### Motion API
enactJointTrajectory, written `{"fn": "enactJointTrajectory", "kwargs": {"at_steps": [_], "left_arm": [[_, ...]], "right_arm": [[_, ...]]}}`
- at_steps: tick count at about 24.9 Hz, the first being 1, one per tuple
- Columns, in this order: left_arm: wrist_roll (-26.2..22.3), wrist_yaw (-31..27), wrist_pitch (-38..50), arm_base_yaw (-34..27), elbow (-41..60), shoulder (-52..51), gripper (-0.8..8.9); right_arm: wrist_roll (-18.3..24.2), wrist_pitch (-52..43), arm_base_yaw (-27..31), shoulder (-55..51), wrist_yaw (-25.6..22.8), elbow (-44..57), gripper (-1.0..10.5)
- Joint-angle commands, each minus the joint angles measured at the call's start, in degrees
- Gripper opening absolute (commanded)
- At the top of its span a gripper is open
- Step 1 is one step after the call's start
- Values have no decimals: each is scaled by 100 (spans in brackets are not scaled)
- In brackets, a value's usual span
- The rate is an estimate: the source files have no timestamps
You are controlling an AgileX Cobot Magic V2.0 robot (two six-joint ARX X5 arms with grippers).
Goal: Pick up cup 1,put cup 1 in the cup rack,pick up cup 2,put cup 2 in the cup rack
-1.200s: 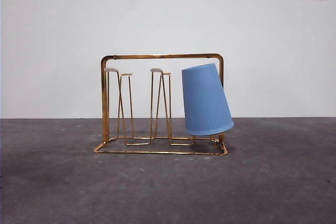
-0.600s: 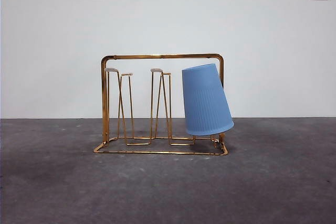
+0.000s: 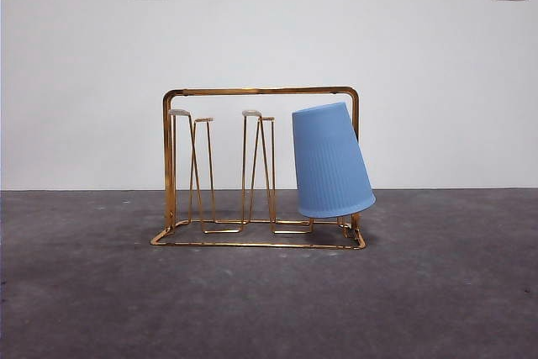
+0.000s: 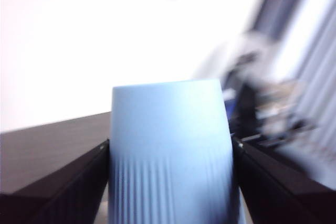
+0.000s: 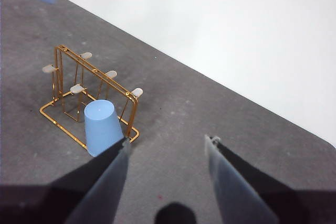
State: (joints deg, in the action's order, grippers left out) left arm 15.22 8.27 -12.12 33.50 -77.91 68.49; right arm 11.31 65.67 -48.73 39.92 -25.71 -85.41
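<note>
1. My left gripper (image 4: 170,182) is showing two matte black jaws, broad and wedge-shaped, widening toward the picture's bottom edge.
2. My right gripper (image 5: 165,145) is showing two flat, tapering jaws, looking dark grey in this light, with a small pale mark glinting at one tip.

Cup rack (image 3: 261,90): gold wire, arched rectangular frame, flat base, upright white-tipped pegs; stands upright on the dark bench.
Racked cup (image 3: 330,161): pale blue, ribbed, upside down on a peg at one end of the rack, tilted.
Held cup (image 4: 170,150): pale blue, ribbed, between the left claw's (image 4: 170,182) jaws, off the bench.
</note>
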Motion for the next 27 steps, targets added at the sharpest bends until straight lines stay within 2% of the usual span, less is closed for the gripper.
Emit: {"fn": "enactJointTrajectory", "kwargs": {"at_steps": [1, 5, 8, 13, 16, 21, 27], "left_arm": [[-1178, -713, -385, -4, 17, -356, -6], [-1272, -1106, -356, -7, 481, -949, -6], [-1200, -1331, 57, -9, 1338, -1445, -6], [-798, -1510, 1792, -2, 3154, -2291, -6], [-450, -1847, 2614, 13, 3910, -2531, -6], [-431, -2181, 3119, 20, 4520, -2422, -6], [-627, -2358, 3908, 46, 4649, -1703, -6]], "right_arm": [[-94, 24, -2, -85, -28, 11, 252], [-133, 103, -2, -85, -31, 11, 252], [-131, 127, -2, -83, -31, 11, 252], [-177, 149, -2, -83, -26, 11, 252], [-267, 225, -2, -83, -28, 13, 252], [-385, 304, -2, -83, -26, 13, 251], [-525, 339, -2, -83, -26, 13, 250]]}}
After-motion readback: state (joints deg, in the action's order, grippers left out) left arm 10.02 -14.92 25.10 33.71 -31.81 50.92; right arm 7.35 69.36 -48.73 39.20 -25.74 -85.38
